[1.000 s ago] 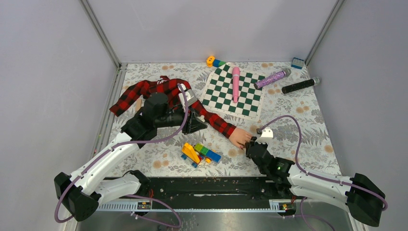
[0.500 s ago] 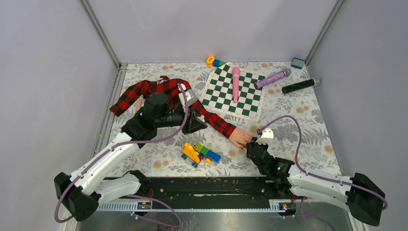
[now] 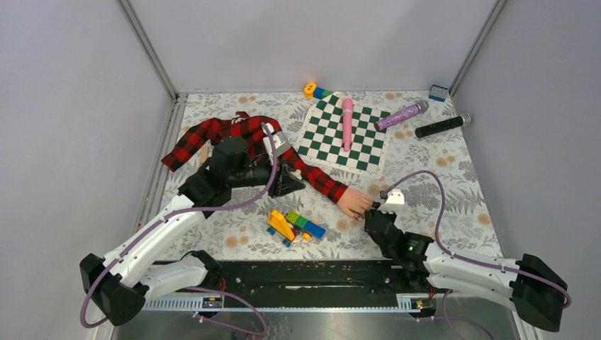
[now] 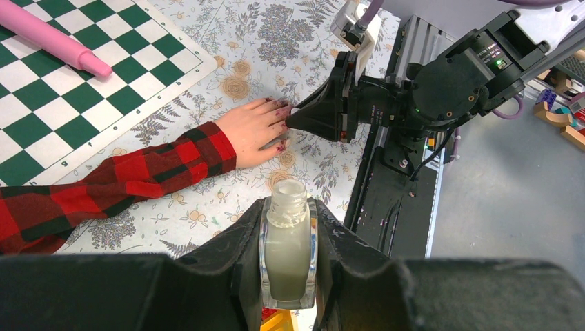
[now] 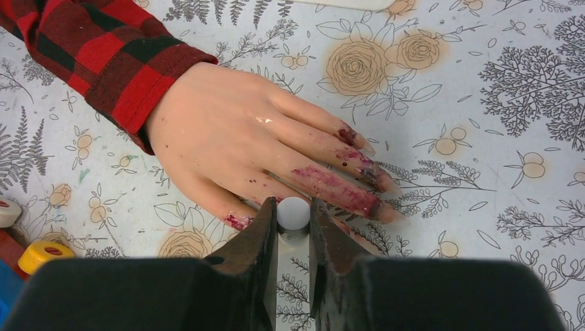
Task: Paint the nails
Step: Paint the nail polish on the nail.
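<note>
Barely moved, right gripper [image 5: 293, 207] pinches the brush [image 5: 293, 215] at the mannequin hand's [image 5: 221, 131] 5 o'clock; left gripper [image 4: 288, 214] clamps the polish bottle [image 4: 288, 265]; most nails [image 5: 372, 176] already red.

We see the whole tabletop [image 3: 453, 177] from a fixed camera high above and behind the arm bases [image 3: 113, 290], which sit at 6 o'clock; it faces down toward 12 o'clock. Our left wrist camera sits high behind the left claw [image 4: 288, 207] and its small bottle [image 4: 287, 255], looking down at the mannequin hand [image 4: 255, 127] and the right claw [image 4: 298, 118]. Our right wrist camera hangs very close over that hand, with a white cap [image 5: 293, 212] at 6 o'clock. All three views share the hand.
</note>
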Robot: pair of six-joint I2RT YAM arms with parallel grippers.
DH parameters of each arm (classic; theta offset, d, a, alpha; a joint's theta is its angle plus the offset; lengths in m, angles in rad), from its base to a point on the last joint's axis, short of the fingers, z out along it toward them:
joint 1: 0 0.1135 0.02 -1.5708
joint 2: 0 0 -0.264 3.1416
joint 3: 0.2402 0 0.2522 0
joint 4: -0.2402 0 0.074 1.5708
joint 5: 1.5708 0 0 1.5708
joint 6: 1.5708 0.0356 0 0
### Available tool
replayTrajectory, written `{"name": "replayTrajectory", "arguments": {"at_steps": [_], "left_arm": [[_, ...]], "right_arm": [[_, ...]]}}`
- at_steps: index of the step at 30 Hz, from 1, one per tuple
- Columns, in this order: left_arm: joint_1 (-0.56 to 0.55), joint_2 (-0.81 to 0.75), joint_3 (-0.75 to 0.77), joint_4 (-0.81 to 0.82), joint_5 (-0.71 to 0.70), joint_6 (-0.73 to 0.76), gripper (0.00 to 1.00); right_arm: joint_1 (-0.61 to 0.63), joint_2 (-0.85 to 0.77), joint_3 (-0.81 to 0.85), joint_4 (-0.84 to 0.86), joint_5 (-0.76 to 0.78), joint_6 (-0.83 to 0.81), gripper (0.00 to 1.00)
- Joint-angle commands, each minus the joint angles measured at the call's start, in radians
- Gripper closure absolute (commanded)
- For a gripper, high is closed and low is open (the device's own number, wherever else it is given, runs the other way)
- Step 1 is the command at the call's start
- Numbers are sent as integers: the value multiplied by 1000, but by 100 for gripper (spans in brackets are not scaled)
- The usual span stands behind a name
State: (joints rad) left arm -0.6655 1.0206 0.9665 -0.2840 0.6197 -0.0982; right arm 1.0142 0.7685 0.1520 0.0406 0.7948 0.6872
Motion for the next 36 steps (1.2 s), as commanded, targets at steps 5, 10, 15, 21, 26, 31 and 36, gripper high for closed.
{"name": "replayTrajectory", "arguments": {"at_steps": [5, 10, 15, 21, 26, 31, 36], "left_arm": [[-2, -15, 29, 54, 22, -3, 100], [-2, -13, 29, 54, 20, -3, 100], [-3, -13, 29, 54, 20, -3, 100], [-2, -15, 29, 55, 21, -3, 100], [-3, -18, 29, 55, 20, -2, 100], [-2, -20, 29, 52, 18, -1, 100], [-3, -22, 29, 53, 18, -1, 100]], "right_arm": [[20, -36, 4, -7, 86, 41, 100], [21, -87, -5, -25, 98, 48, 100], [20, -121, -1, -67, 107, 41, 100], [24, -132, -20, 16, 63, 1, 100], [42, -74, -3, 77, 44, -7, 100], [67, -4, 6, 137, 45, -6, 100], [80, 32, 7, 164, 54, -5, 100]]}}
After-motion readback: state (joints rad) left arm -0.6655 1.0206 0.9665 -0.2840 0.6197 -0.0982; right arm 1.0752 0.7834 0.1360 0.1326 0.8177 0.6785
